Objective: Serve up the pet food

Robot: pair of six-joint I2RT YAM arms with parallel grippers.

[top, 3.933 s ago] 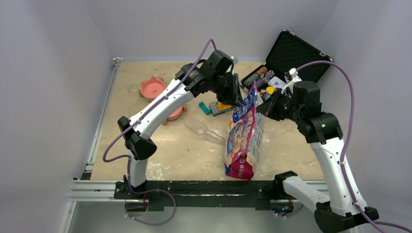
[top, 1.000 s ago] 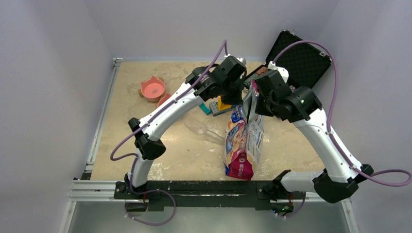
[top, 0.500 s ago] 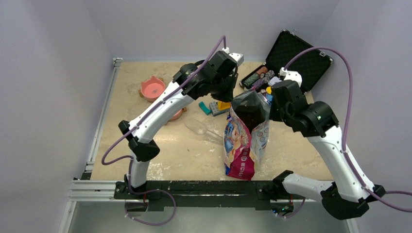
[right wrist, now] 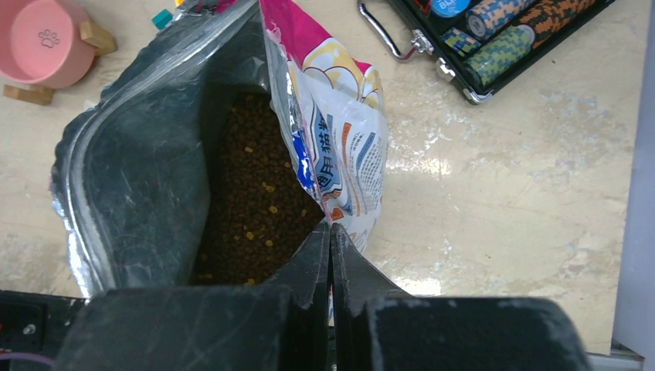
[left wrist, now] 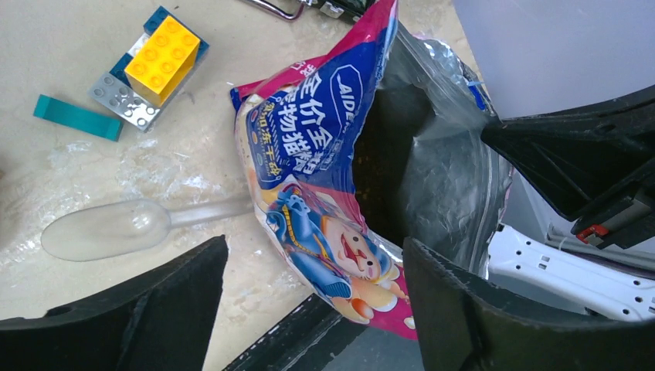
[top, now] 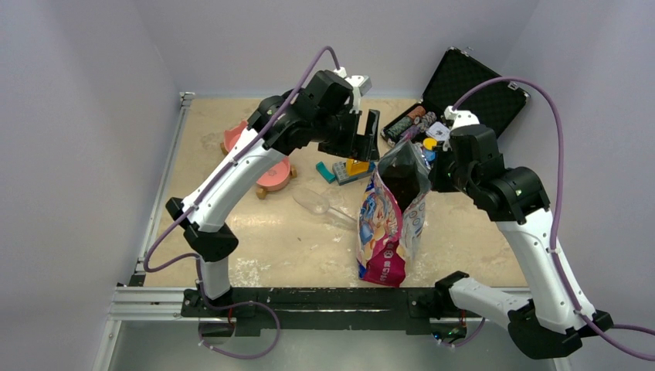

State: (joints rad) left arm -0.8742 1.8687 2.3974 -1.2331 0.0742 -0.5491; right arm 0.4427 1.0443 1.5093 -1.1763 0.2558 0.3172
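The pink-and-blue pet food bag (top: 386,228) stands open in the middle of the table. Dark brown kibble (right wrist: 255,209) shows inside it in the right wrist view. My right gripper (right wrist: 330,236) is shut on the bag's right rim and holds the mouth open; it also shows in the top view (top: 434,174). My left gripper (top: 364,139) hangs open and empty above and behind the bag's mouth. In the left wrist view (left wrist: 313,309) its jaws stand wide apart over the bag (left wrist: 309,178). A clear plastic scoop (left wrist: 108,228) lies on the table left of the bag (top: 317,201).
A pink bowl (top: 274,174) with a paw print (right wrist: 42,42) sits on wooden blocks left of the scoop. Toy bricks (left wrist: 158,62) and a teal piece (left wrist: 77,117) lie behind the bag. An open black case (top: 471,93) with poker chips (right wrist: 502,42) stands at the back right.
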